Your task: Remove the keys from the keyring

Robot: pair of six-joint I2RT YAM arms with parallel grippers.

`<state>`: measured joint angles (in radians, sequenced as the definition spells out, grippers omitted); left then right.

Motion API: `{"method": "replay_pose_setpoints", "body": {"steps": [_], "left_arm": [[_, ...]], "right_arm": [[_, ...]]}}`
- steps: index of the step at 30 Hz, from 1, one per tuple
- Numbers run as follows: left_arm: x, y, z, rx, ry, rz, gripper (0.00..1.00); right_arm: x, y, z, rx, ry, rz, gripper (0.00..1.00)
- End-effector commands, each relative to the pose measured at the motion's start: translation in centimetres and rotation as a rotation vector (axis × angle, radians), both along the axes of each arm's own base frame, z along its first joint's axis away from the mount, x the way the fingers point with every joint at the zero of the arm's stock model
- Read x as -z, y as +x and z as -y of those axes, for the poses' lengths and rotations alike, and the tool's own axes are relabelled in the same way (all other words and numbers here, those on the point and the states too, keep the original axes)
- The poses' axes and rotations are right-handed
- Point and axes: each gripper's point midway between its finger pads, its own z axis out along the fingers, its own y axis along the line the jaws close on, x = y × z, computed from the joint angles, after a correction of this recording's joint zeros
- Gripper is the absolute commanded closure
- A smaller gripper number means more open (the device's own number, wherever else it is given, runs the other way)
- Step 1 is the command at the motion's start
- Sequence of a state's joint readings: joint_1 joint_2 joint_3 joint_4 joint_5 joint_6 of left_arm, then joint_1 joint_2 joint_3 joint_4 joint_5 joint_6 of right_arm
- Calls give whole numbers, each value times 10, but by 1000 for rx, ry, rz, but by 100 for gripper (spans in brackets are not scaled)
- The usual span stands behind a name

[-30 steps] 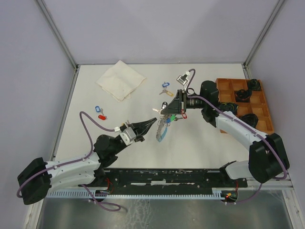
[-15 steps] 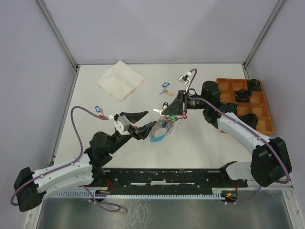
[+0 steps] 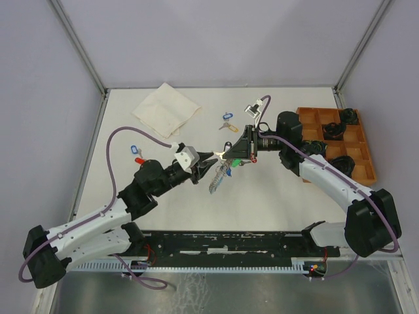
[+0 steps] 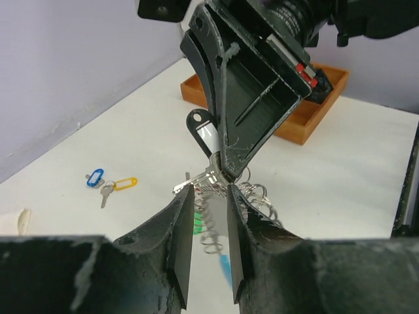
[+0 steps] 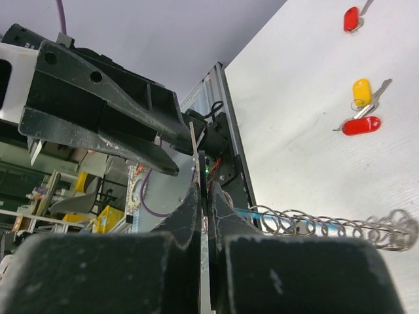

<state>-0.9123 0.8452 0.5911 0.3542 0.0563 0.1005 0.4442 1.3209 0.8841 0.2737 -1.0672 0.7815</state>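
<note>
My right gripper [image 3: 226, 156] hangs over the table's middle, shut on a silver key [image 4: 198, 182] with a dark tag [image 4: 202, 131]. The keyring [image 3: 219, 177], a coil of silvery chain with a light-blue band [image 4: 224, 267], dangles below it with more small rings [image 4: 256, 195]. My left gripper [image 3: 210, 159] faces the right one tip to tip. Its jaws stand a little apart, and the key's blade lies just past their tips in the left wrist view [image 4: 208, 191]. Nothing is between the pads. In the right wrist view the chain [image 5: 327, 226] runs off to the right.
Loose tagged keys lie on the table: a blue and yellow pair [image 3: 226, 122] at the back, red and blue ones [image 3: 137, 154] at the left. A folded white cloth [image 3: 165, 109] is at the back left. An orange compartment tray [image 3: 335, 118] stands at the right.
The left gripper was shut; it opened wide, shifted a little and narrowed. The keyring swung under the right gripper, which barely moved.
</note>
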Motion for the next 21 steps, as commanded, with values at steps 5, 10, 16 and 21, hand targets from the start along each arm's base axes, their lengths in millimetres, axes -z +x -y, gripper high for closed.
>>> {"method": "replay_pose_setpoints", "body": {"steps": [5, 10, 16, 21], "left_arm": [[9, 6, 6, 116, 64, 135, 67], [13, 4, 17, 190, 66, 135, 67], [14, -4, 16, 210, 15, 131, 64], [16, -8, 10, 200, -13, 112, 61]], "right_arm": [[-35, -3, 1, -15, 55, 127, 99], [-37, -4, 1, -20, 58, 129, 99], [-36, -4, 1, -20, 58, 129, 99], [-36, -4, 1, -20, 58, 128, 99]]}}
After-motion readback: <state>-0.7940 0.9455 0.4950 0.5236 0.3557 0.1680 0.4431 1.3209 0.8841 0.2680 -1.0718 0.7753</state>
